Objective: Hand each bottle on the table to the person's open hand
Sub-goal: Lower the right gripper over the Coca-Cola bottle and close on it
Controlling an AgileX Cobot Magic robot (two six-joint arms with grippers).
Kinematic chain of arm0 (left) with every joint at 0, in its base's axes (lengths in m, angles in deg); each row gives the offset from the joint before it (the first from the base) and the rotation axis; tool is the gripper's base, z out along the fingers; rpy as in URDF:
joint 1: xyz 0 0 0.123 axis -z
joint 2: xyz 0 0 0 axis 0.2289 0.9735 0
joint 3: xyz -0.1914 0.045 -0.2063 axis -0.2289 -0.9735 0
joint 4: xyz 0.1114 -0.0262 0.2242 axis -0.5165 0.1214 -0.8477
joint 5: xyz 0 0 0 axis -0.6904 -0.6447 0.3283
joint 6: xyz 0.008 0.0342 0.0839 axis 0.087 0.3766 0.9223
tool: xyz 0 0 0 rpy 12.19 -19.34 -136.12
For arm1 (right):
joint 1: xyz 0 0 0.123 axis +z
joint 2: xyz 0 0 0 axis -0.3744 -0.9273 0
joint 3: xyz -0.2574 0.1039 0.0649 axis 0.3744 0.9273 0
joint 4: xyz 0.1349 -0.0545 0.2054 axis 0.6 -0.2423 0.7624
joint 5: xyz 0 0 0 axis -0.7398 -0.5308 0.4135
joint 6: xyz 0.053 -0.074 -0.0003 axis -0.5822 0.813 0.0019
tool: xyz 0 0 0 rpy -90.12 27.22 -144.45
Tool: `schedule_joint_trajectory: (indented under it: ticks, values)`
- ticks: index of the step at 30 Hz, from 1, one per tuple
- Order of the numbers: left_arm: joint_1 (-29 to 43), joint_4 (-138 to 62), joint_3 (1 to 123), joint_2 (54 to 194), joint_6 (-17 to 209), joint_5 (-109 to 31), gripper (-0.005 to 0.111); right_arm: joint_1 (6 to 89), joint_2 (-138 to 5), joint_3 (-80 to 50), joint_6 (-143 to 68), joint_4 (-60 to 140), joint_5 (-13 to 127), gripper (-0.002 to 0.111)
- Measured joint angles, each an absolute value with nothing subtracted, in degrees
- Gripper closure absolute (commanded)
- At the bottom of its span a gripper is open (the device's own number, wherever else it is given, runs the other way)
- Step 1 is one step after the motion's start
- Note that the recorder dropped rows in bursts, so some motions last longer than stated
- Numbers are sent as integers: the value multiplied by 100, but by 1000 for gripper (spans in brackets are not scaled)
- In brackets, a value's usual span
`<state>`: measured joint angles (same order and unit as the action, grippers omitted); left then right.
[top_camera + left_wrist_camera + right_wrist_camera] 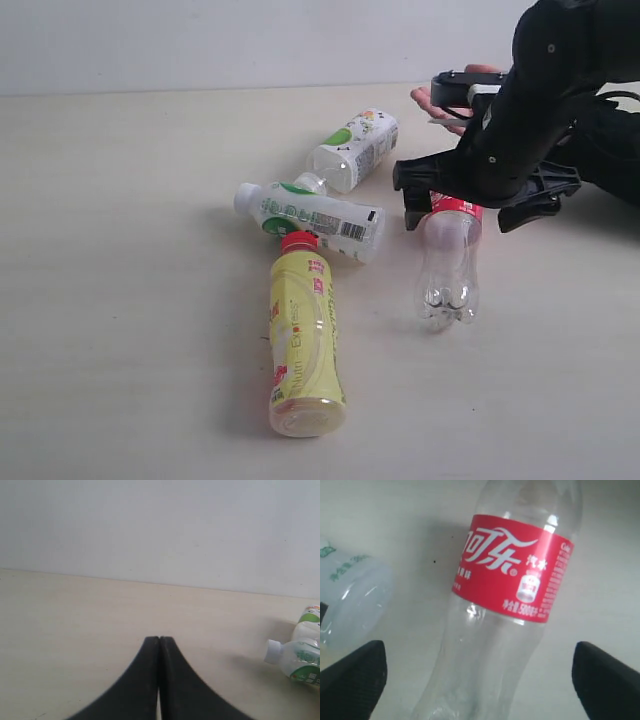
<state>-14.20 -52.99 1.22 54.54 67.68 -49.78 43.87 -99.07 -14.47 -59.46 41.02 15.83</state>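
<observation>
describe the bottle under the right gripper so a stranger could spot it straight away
On the beige table, look to the right side, beneath the open black right gripper. The cola bottle lies there on its side, alone. It is the only see-through bottle with a red label.

Between the tips of my right end effector (pixel 480 677), the clear cola bottle (pixel 480 650) carries a red label (pixel 512 575): white Chinese Coca-Cola script, "汽水" and "500" in small print. Well apart from it, the yellow bottle (pixel 303 340) reads, I think, "Nutri-Express".
</observation>
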Motion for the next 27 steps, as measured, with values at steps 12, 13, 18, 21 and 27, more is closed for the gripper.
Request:
schedule_joint_trajectory:
  ticks: [12, 13, 18, 21, 27]
  values:
    - [-1420, -5299, 122, 5454, 6768, -4978, 107, 4392, -10465, -1447, -6272, 3540, 2167, 13]
    - [-1420, -5299, 122, 5454, 6768, -4978, 107, 4392, -10519, -1447, -6272, 3540, 2167, 13]
    - [-1420, -5299, 122, 5454, 6768, -4978, 107, 4392, -10665, -1447, -6272, 3537, 2181, 16]
    - [-1420, -5299, 122, 5454, 6768, -4978, 107, 4392, -10715, -1447, -6283, 3516, 2181, 20]
    - [-1420, -5299, 122, 5454, 6768, -4978, 107, 4392, -10760, -1447, -6282, 3516, 2133, 46]
